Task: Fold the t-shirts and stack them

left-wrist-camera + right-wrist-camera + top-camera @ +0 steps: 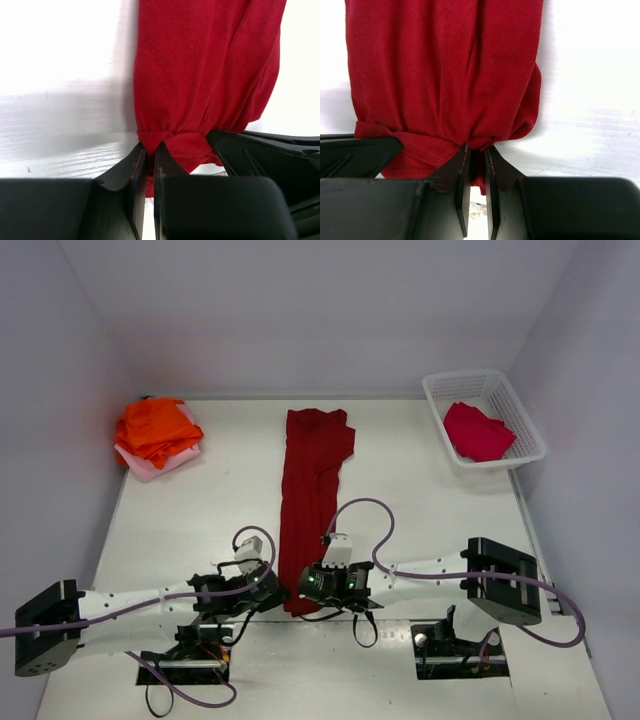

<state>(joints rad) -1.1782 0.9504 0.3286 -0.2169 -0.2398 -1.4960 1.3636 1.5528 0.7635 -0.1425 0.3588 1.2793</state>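
Left gripper (150, 147) is pinching the near hem of the dark red t-shirt (312, 480); the jaws are lying almost together with a bunched fold of cloth caught between them. Right gripper (477, 148) is doing the same just beside it, its jaws narrow and clamping a gathered tuck of the same hem. In the overhead view both grippers are sitting side by side at the shirt's near end, left one on the left corner, right one on the right.

The dark red t-shirt is lying on the white table (200, 520) as a long narrow strip, running from the grippers away toward the far wall, with the wider end far from the arms. Cloth near the grip is wrinkling into folds.

Orange t-shirts (155, 427) are sitting in a heap at the far left corner of the table, resting on a pale pink t-shirt (160, 464) whose edge is showing beneath them. A crimson t-shirt (477, 431) is lying crumpled inside the white lattice basket (531, 430) at the far right. Both piles are well apart from the dark red shirt.
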